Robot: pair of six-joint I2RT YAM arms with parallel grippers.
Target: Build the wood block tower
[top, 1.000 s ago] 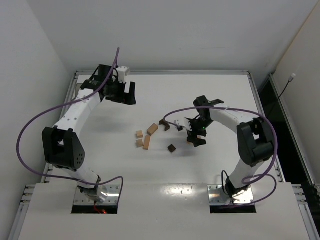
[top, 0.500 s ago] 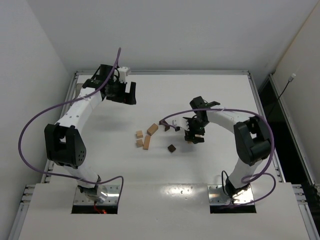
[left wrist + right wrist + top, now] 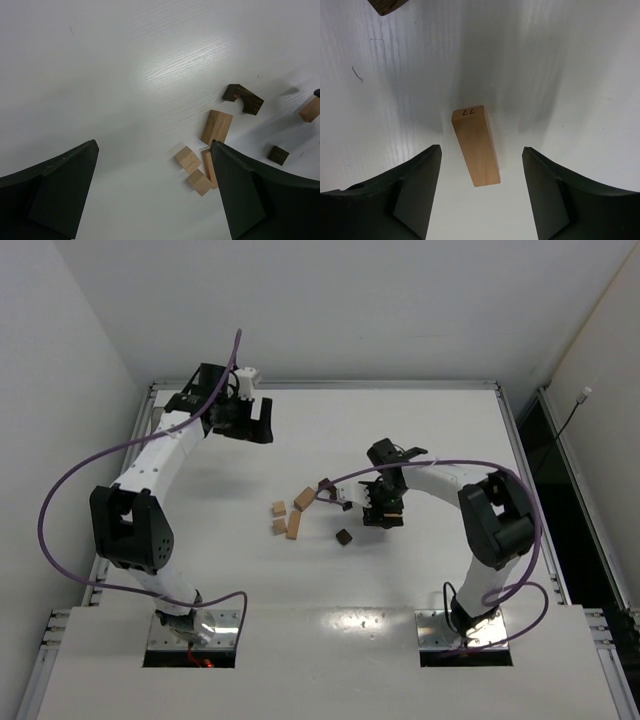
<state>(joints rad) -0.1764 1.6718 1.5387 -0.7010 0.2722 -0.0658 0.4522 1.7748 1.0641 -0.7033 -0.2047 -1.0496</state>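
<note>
White walls closed in a white rectangular table (image 3: pixel 430 420) with a metal-framed edge. The white-and-black left arm (image 3: pixel 160 455), trailing a purple cable (image 3: pixel 60 500), reached to the far left of the table. Its left claw (image 3: pixel 250 432) hung above bare tabletop with the black fingers (image 3: pixel 60 185) spread wide, holding nothing.

The white-and-black right arm (image 3: pixel 450 478) curled in from the right toward the middle. Its right claw (image 3: pixel 383 518) was lowered over a light tan wooden bar (image 3: pixel 476 145) lying flat on the table. The jaws stood open, one on each side of the bar, with a clear gap on both sides.

No tower stood yet: the small wooden blocks lay loose in a single layer near the middle of the table, just left of the right claw.

- A dark brown arch-shaped block (image 3: pixel 243 98) lay farthest.
- A tan rectangular block (image 3: pixel 217 127) lay just nearer.
- Two tan cubes (image 3: pixel 188 159) and a slim tan bar (image 3: pixel 293 525) huddled at the left.
- A dark brown cube (image 3: pixel 278 155) sat apart, nearer and to the right.
</note>
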